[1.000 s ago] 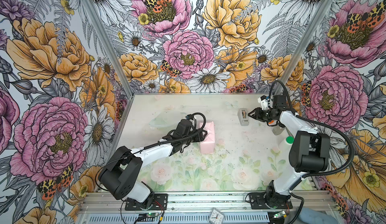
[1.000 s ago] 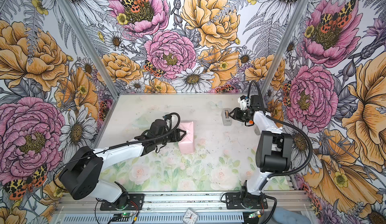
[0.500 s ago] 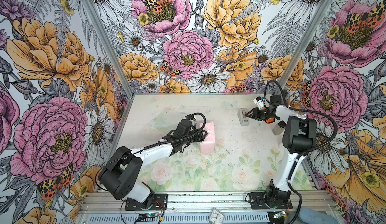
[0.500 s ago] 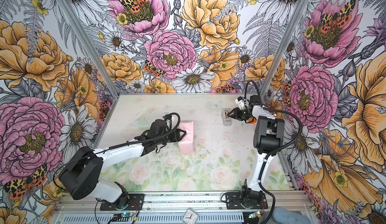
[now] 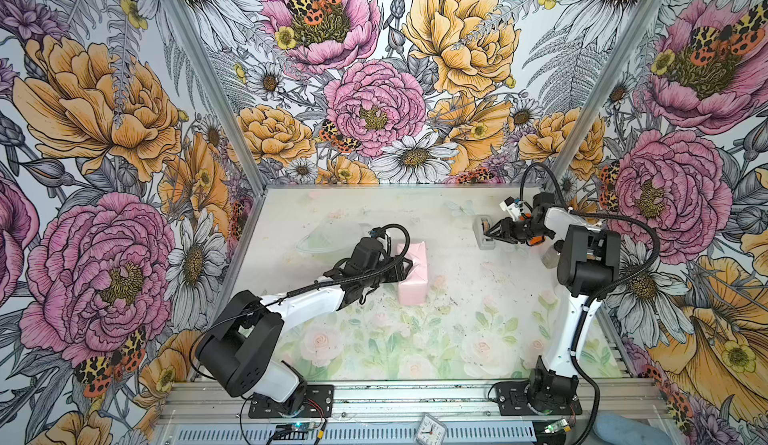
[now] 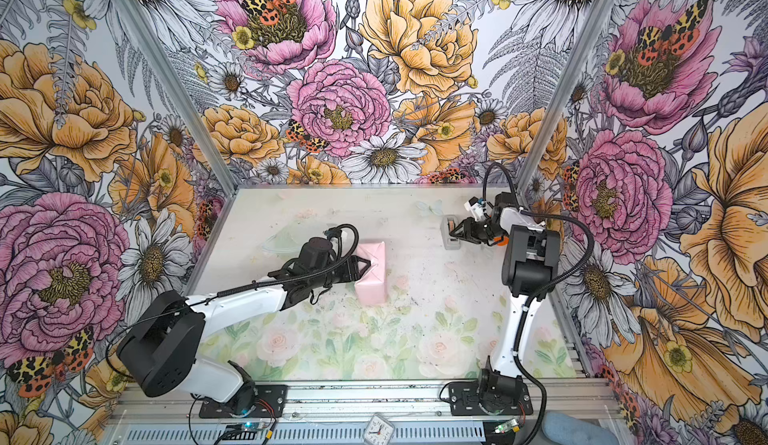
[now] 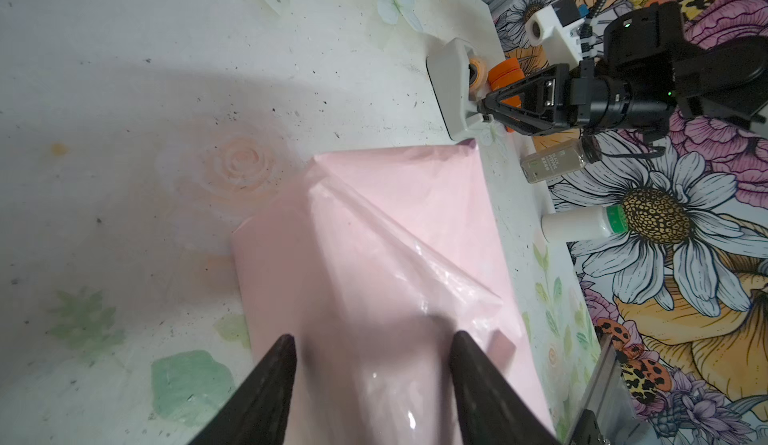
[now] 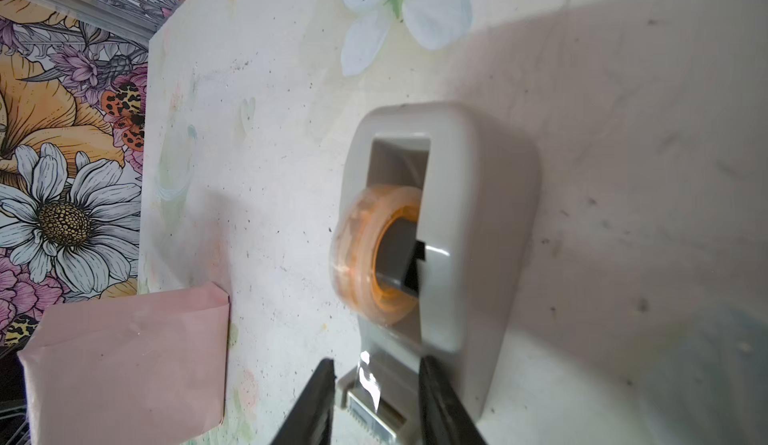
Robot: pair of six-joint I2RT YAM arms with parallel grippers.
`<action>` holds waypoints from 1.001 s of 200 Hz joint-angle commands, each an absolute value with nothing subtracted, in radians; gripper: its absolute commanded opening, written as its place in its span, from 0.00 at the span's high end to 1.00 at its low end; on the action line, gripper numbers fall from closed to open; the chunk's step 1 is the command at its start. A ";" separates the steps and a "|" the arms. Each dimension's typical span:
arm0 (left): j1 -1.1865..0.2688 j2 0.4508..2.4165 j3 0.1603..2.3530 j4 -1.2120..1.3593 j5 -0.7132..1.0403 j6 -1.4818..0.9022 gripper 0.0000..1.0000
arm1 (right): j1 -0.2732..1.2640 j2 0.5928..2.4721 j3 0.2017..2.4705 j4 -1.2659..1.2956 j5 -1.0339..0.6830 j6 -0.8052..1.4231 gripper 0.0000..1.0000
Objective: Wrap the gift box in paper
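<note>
My right arm's elbow has swung in from the right and now stands upright, while my right fingers [image 5: 489,233] stay at the grey tape dispenser [image 5: 482,234] on the far right of the desk [image 5: 457,330]. They are apart, on either side of its cutter nose where the free tape end [image 8: 370,374] curls up. I cannot tell whether they press on it. My left arm has not shifted. My left fingers [image 7: 372,341] are spread apart and rest on top of the paper [image 5: 413,272], pinning the folded flap.

The gift box sits mid-desk, fully hidden inside the pale pink wrap. I judge the wrapping almost done, with 1 strip of tape needed to seal this flap.

As for writing, a clear bottle [image 7: 552,164] beside the dispenser has a label too small to read. The white bottle [image 7: 575,225] shows only a green band.
</note>
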State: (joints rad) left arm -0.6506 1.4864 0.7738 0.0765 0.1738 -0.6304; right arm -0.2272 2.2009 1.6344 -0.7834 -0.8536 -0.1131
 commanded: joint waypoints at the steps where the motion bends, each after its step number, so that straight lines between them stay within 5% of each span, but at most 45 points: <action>1: -0.650 1.509 0.755 -0.038 0.109 -0.620 0.40 | -0.230 2.255 1.678 -0.840 -0.915 -0.156 0.65; 200: -0.651 1.508 0.760 -0.031 0.111 -0.612 0.40 | -0.237 2.428 1.889 -1.114 -1.012 -0.293 0.76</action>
State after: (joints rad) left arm -0.6514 1.4864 0.7753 0.0757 0.1730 -0.6300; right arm -0.2436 2.3829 1.8778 -1.0615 -0.9985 -0.2615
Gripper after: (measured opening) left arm 0.602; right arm 0.246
